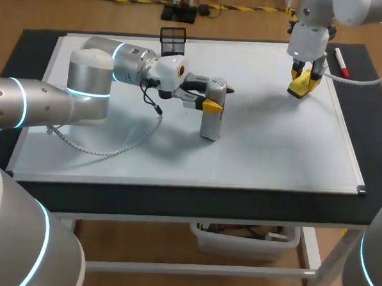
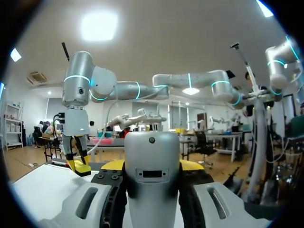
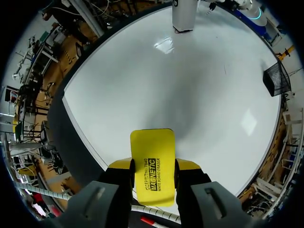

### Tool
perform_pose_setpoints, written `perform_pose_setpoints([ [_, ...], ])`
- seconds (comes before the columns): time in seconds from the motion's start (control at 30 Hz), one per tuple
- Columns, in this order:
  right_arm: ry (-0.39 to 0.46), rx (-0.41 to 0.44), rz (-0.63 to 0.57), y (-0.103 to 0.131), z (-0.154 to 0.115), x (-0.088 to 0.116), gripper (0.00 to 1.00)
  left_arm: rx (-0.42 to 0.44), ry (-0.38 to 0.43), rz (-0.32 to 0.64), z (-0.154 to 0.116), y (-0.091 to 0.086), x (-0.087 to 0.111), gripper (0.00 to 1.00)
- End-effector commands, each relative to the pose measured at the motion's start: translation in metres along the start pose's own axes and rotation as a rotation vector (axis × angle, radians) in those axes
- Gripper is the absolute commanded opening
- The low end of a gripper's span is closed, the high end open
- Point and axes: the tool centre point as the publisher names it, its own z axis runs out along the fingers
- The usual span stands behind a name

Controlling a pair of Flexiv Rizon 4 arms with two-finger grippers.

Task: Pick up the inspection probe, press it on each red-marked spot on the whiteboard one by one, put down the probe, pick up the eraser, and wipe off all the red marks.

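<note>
A grey inspection probe [image 1: 211, 121] stands upright on the whiteboard [image 1: 274, 147] near its middle. My left gripper [image 1: 212, 100] comes in from the side and is shut on the probe's upper part. In the left wrist view the probe [image 2: 152, 180] fills the gap between the yellow tips of the left gripper [image 2: 152, 165]. At the board's back right, my right gripper [image 1: 304, 80] points down, shut on a yellow eraser [image 1: 299, 88]. The right wrist view shows the eraser [image 3: 152, 161] clamped between that gripper's fingers [image 3: 152, 167], low over the whiteboard [image 3: 190, 95]. I see no red marks on the board.
A red marker [image 1: 341, 62] lies off the board's back right corner. A black mesh basket [image 1: 173, 39] stands at the back edge, left of centre. The left arm's cable [image 1: 133, 140] trails across the board's left half. The board's front and right parts are bare.
</note>
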Motion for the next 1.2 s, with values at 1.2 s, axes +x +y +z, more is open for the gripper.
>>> perform_pose_setpoints([
  [1.2,0.004,0.002,-0.001,-0.001,-0.001,0.000,0.00,0.028,-0.398,0.091,-0.219,-0.059,-0.013,0.00],
])
